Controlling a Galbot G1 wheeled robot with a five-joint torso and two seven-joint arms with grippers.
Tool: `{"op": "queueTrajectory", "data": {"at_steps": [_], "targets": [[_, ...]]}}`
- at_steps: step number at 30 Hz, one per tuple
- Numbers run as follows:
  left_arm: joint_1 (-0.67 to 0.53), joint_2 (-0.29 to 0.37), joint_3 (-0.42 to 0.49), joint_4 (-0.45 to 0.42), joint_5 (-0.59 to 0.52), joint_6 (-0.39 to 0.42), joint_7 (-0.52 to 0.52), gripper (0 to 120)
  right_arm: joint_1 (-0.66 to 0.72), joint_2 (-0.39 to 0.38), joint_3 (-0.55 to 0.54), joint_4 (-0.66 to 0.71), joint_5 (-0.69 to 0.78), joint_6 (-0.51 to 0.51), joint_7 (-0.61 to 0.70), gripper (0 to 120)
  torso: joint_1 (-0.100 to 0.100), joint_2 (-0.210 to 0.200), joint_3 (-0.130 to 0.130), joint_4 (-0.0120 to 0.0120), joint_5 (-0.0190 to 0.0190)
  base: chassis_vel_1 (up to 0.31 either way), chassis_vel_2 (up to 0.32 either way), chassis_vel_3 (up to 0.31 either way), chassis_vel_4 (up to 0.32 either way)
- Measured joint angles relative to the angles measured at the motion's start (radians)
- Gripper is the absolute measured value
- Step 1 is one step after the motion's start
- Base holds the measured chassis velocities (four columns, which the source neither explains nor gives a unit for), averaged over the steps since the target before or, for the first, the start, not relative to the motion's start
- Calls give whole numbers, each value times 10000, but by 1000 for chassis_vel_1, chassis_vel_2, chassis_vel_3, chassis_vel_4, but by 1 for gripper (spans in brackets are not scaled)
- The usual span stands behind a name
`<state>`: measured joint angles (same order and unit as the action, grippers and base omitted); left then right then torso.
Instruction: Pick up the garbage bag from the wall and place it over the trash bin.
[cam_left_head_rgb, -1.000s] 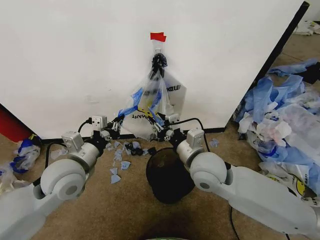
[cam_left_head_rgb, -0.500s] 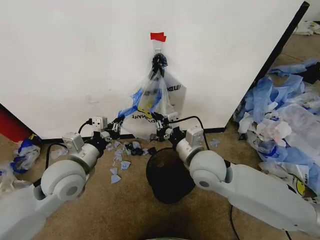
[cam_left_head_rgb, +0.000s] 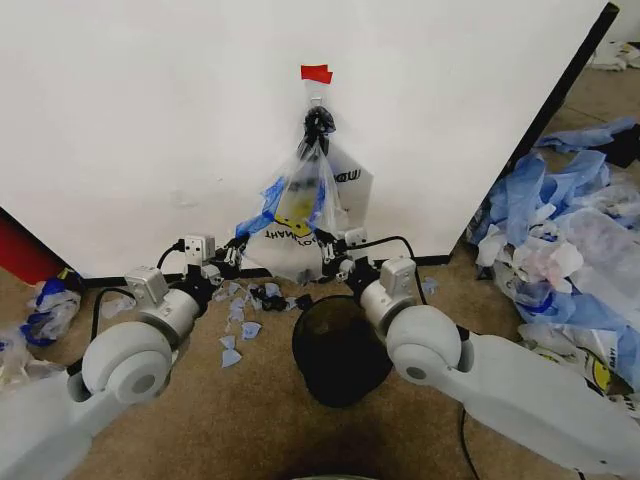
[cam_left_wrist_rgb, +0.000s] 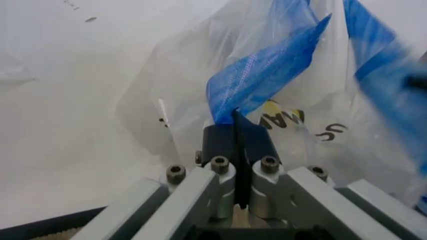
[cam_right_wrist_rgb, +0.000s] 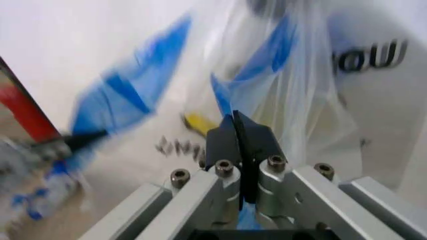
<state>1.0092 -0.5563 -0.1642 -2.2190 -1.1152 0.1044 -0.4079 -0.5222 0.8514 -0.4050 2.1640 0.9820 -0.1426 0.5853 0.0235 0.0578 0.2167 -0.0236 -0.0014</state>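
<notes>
The garbage bag (cam_left_head_rgb: 298, 205), see-through with blue handles and a yellow print, hangs on the white wall (cam_left_head_rgb: 150, 120) from a black clip under a red tape mark (cam_left_head_rgb: 316, 73). My left gripper (cam_left_head_rgb: 238, 251) is shut on a blue handle strip (cam_left_wrist_rgb: 267, 75) at the bag's lower left. At the bag's lower right, my right gripper (cam_left_head_rgb: 327, 245) is shut on the thin plastic and blue trim (cam_right_wrist_rgb: 257, 70). The trash bin (cam_left_head_rgb: 338, 350), black mesh, stands on the carpet just below both grippers, beside my right forearm.
A whiter bag with dark lettering (cam_left_head_rgb: 352, 180) hangs behind the garbage bag. Blue scraps (cam_left_head_rgb: 240, 312) litter the floor by the wall's base. A heap of blue and white plastic bags (cam_left_head_rgb: 575, 230) lies to the right, past the wall's black edge strip (cam_left_head_rgb: 560, 95).
My right gripper has shifted slightly right and up with the bag's lower edge. The bag hangs about as wide as before. The left gripper has barely moved.
</notes>
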Motion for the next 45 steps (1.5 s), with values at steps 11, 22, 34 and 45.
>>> {"op": "queueTrajectory", "data": {"at_steps": [11, 22, 34, 45], "targets": [[4, 70, -144, -50, 0, 0, -64, 0, -1344, -563, 1691, 1035, 325, 773, -861, 0, 0, 0, 0, 1, 3, 0, 0, 0, 0], [-86, 17, -194, -134, 23, -1, -103, 0, -3254, -1031, 3349, 1608, 732, 1470, -1359, 0, -1, 2, 0, -2, 4, 0, 0, 0, 0], [432, -5, -832, -373, 137, -13, -181, 0, -4423, -1006, 4242, 2103, 1232, 1983, -1592, 0, 0, 2, 0, -2, 1, 0, 0, 0, 0], [1642, -232, -1980, -1077, 273, 190, -324, 0, -5257, -913, 4858, 2362, 1189, 2161, -1738, 0, 0, 2, 0, -1, 1, 0, 0, 0, 0]]}}
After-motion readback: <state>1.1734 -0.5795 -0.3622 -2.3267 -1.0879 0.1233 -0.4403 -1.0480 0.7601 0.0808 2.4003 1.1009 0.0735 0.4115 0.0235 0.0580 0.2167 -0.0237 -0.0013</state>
